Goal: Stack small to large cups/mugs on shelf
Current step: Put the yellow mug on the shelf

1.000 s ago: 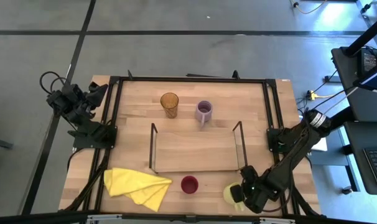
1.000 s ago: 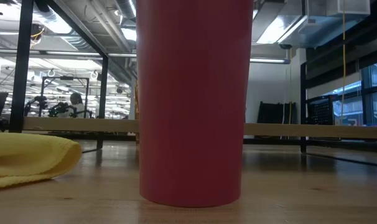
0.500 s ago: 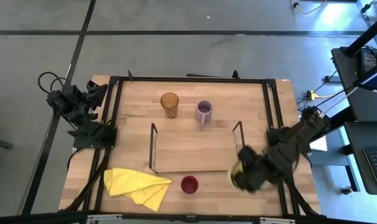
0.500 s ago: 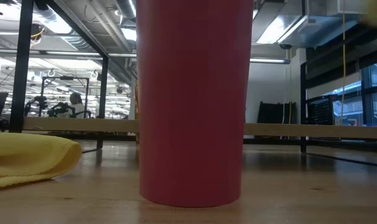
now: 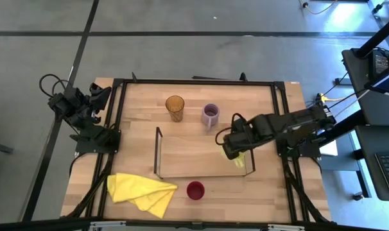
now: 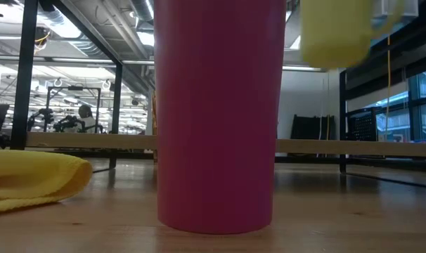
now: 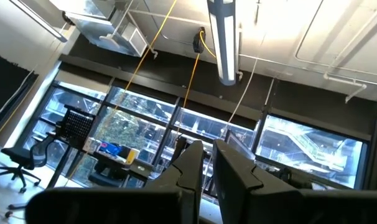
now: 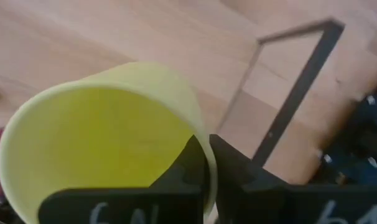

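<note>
Two dark, jointed robot arms — the left arm (image 5: 79,110) trailing looped black cables, the right arm (image 5: 291,125) blocky and black, its fingers (image 8: 238,180) bearing pale markings.

The right claw (image 5: 231,151) has carried the yellow-green mug (image 5: 238,158) up from the table's near edge to over the shelf's (image 5: 194,157) right end.

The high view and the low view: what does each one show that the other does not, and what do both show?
Only the high view shows the amber tumbler, the lilac mug, the right gripper over the shelf's right end, and the left gripper parked off the table's left edge. Only the low view shows the room behind, and the yellow mug hanging well above the tabletop. Both show the red cup, the yellow cloth and the yellow mug.
</note>
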### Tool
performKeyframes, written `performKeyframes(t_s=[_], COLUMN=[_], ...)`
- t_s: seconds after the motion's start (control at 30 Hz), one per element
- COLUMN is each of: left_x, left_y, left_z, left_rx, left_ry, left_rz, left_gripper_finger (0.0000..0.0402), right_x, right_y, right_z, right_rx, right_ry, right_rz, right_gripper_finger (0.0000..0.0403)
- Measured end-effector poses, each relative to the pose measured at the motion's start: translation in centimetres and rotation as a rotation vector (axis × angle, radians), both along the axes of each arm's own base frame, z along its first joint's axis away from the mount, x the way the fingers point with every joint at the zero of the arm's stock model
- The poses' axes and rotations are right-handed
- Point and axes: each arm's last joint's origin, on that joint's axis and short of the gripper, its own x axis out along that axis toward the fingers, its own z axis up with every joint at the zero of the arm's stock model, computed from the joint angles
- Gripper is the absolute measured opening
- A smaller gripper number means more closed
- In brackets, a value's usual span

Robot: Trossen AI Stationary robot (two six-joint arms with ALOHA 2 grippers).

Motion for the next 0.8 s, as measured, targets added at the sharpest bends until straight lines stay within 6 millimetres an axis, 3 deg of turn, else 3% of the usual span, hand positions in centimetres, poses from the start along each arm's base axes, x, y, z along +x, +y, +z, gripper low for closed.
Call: performKeyframes(t_s=[0.17, 0.33, 0.47, 0.8], left_x=[0.0, 0.0, 0.0, 0.0], left_y=[0.0, 0.0, 0.0, 0.1], left_z=[0.0, 0.0, 0.0, -0.1], left_rx=[0.0, 0.005, 0.006, -0.02], left_ry=[0.0, 0.003, 0.003, 0.022], left_rz=[0.001, 0.004, 0.004, 0.027], left_gripper_finger=[0.0031, 0.0031, 0.0031, 0.0031], right_x=[0.2, 1.9, 1.6, 1.3], right_y=[-1.1, -1.7, -2.5, -3.0], right_z=[-3.2, -5.7, -7.5, -8.7], right_rx=[0.0, 0.032, 0.022, 0.072], right_ry=[0.09, -0.031, 0.012, 0.063], right_rz=[-0.043, -0.032, -0.079, -0.111], right_gripper_finger=[0.0014, 0.0015, 0.0015, 0.0015])
